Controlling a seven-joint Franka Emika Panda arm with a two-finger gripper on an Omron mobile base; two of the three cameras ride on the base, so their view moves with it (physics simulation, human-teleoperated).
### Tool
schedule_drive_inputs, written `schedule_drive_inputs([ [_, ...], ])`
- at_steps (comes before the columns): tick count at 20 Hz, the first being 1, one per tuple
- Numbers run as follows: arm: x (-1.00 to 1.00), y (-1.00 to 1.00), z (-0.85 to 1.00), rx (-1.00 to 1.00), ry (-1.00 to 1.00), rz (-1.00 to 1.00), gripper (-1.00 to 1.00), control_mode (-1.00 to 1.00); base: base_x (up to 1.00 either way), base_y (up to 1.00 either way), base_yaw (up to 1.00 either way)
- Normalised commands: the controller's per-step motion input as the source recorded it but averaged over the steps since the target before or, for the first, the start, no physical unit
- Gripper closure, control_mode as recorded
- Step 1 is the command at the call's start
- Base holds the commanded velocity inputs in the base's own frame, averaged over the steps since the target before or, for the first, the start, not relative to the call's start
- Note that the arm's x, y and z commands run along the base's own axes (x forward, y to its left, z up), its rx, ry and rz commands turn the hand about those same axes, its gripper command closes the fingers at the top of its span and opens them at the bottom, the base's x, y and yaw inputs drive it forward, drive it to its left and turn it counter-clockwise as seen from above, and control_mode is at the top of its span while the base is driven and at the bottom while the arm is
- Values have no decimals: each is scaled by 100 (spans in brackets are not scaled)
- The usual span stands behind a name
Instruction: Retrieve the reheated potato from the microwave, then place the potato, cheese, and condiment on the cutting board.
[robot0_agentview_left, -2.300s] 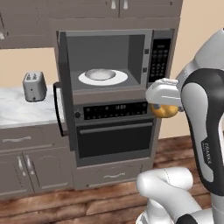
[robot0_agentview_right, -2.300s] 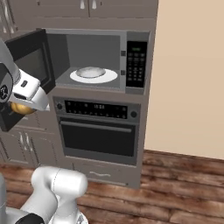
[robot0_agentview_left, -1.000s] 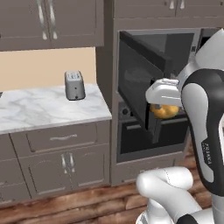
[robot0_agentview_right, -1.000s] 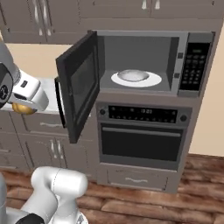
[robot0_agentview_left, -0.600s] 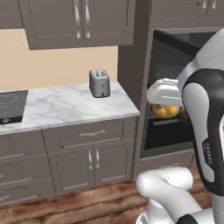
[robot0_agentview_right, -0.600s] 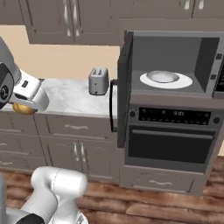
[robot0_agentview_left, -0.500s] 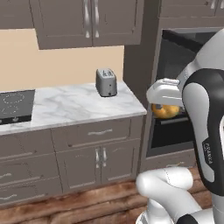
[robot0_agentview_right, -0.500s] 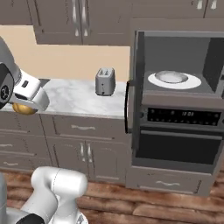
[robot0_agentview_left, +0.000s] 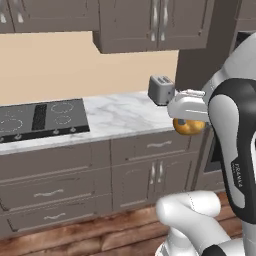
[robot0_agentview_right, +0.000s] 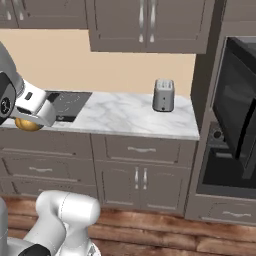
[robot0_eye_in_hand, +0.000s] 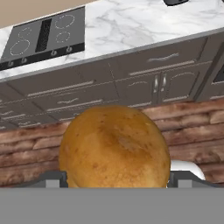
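In the left base view a black cooktop (robot0_agentview_left: 37, 116) is set into the marble bench (robot0_agentview_left: 125, 117) at the far left, with grey drawers and cabinet doors below. Further right a silver toaster (robot0_agentview_left: 161, 89) stands near the bench's end. Right of that, the claw (robot0_agentview_left: 188, 121) is clamped on the potato (robot0_agentview_left: 188, 126), holding the golden-brown lump in the air in front of the cabinet fronts, off the bench. At the far right of the right base view, the dark-glass microwave (robot0_agentview_right: 239, 100) door stands open.
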Motion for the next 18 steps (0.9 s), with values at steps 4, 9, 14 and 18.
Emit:
schedule_drive_inputs([
  [4, 0, 0, 0, 0, 0, 0, 100, 100, 0, 100, 0],
  [9, 0, 0, 0, 0, 0, 0, 100, 100, 0, 100, 0],
  [14, 0, 0, 0, 0, 0, 0, 100, 100, 0, 100, -1],
  [18, 0, 0, 0, 0, 0, 0, 100, 100, 0, 100, -1],
])
